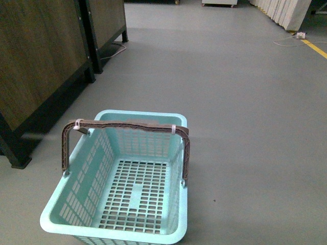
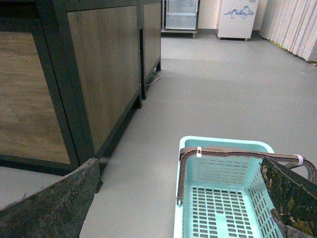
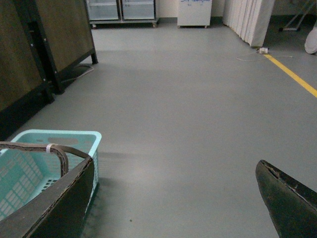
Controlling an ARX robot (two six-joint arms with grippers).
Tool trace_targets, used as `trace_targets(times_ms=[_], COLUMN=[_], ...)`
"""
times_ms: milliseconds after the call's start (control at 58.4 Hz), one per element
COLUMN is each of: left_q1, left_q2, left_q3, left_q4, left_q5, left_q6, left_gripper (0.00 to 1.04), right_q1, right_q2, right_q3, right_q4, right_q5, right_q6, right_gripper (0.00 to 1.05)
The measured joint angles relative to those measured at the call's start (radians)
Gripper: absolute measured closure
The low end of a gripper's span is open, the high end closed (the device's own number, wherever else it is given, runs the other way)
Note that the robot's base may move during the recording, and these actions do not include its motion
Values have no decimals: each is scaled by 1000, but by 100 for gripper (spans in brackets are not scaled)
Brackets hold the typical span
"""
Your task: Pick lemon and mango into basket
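While neither arm shows in the front view, one aqua basket [image 1: 140, 114] stands on the grey floor [image 1: 245, 127] directly ahead, near the lower edge and a little left of centre, with its slotted bottom in plain sight from rim to rim. Its two brown handles [image 1: 127, 125] are swung up and pressed together into a single arch across the opening, and two white clips [image 1: 78, 124] sit on that arch, one near each end. Two wood-panelled cabinets [image 1: 41, 51] on black frames stand along the left, apart from the basket. One yellow line [image 1: 314, 48] runs across the floor at the far right, with a thin white cable [image 1: 286, 41] lying beside it. From the left wrist camera, the left gripper [image 2: 179, 163] hangs above the basket's near-left side; its two dark, worn fingers [image 2: 54, 208] are spread wide, jaws apart, with nothing between them but the basket and floor below. One white chest with a blue mountain picture [image 2: 237, 20] stands by the far wall. From the right wrist camera, the right gripper [image 3: 176, 163] hangs over bare floor just to the right of the basket, its two fingers [image 3: 290, 201] likewise wide apart and holding nothing. Two glass-door coolers [image 3: 103, 9] stand side by side at the far end.
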Motion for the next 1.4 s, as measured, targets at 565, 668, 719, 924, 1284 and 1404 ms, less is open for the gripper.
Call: trace_targets(times_ms=[565, 668, 719, 924, 1284, 1404], left_q1=[-129, -112, -92, -39, -184, -219], left_q2=[362, 539, 615, 1009, 1786, 1956], left_q3=[171, 241, 276, 381, 827, 987], left_q4=[-294, -206, -159, 98, 198, 173], left_q5=[-320, -216, -154, -52, -59, -48], left_q6=[-346, -575, -667, -984, -1255, -1298], left_gripper=[7, 7, 7, 7, 7, 7], right_q1=[0, 0, 0, 0, 0, 0], right_q2=[0, 0, 0, 0, 0, 0], right_q3=[0, 0, 0, 0, 0, 0], right_q4=[0, 0, 0, 0, 0, 0], right_q5=[0, 0, 0, 0, 0, 0], right_q6=[0, 0, 0, 0, 0, 0], right_gripper=[9, 9, 9, 9, 9, 9])
